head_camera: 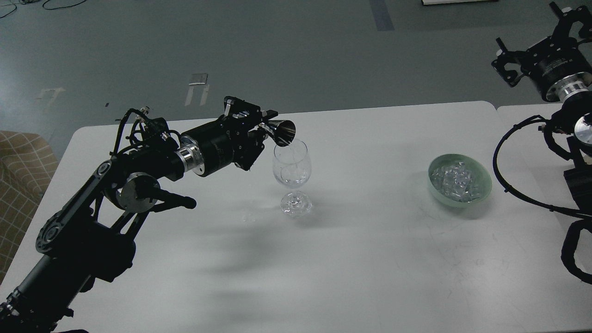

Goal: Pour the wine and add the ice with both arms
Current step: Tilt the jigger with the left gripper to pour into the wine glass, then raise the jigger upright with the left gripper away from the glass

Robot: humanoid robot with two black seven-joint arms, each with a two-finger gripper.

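A clear stemmed wine glass (291,169) stands upright on the white table (370,259), left of centre. My left gripper (264,126) is shut on a small shiny metal cup (283,131). The cup is tipped on its side with its mouth at the glass's near-left rim. The ice (455,182), many small clear cubes, fills a pale green bowl (482,172) at the table's right. My right gripper (536,39) is open and empty. It is raised high at the far right, well above and behind the bowl.
A small clear bit (247,216) lies on the table left of the glass's foot. A second table (522,120) adjoins on the right, under my right arm's cables. A plaid seat (18,166) stands past the table's left edge.
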